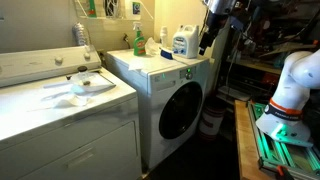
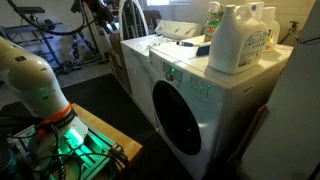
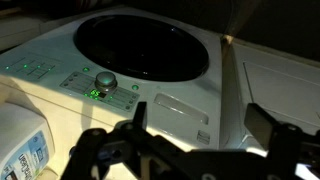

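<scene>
We see the black two-finger gripper (image 1: pixel 204 48) hanging in the air just beside the front top corner of the white front-loading washing machine (image 1: pixel 170 100), and it holds nothing: its fingers (image 3: pixel 137 118) stand wide apart, with only the machine's front panel between them. Farther off is the white plastic detergent jug with a blue label (image 1: pixel 182 42), which stands upright on top of the washing machine, near its front edge; the gripper is well away from the jug and does not touch it. In the wrist view the round dark glass door (image 3: pixel 140 45) and the silver control knob (image 3: pixel 104 78) of the washing machine lie under the fingers. We judge this step as an approach, with no grasp made yet. A next move calls, in our opinion, for slow lining up of the fingers. The arm (image 1: pixel 215 12) comes from the wooden table in front of the washing machine, with its wrist bent down toward the front panel
</scene>
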You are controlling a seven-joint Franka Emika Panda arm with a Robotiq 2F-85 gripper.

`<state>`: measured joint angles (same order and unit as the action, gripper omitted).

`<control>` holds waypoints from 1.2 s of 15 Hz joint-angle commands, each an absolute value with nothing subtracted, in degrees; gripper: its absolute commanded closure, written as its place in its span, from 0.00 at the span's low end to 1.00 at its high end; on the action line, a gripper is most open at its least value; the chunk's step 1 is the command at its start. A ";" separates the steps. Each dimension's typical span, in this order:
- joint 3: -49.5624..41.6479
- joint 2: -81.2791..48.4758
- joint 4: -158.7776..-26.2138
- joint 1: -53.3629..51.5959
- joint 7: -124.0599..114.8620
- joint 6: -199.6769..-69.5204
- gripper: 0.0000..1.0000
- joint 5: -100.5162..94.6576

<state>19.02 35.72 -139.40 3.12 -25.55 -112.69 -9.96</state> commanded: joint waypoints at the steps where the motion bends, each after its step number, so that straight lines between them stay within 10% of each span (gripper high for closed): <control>1: 17.79 35.35 -139.21 1.56 -26.33 -112.36 0.00 -10.87; 18: 13.71 34.83 -147.90 6.99 -33.85 -115.56 0.00 -14.42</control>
<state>15.40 34.84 -143.80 6.11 -30.78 -113.29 -12.98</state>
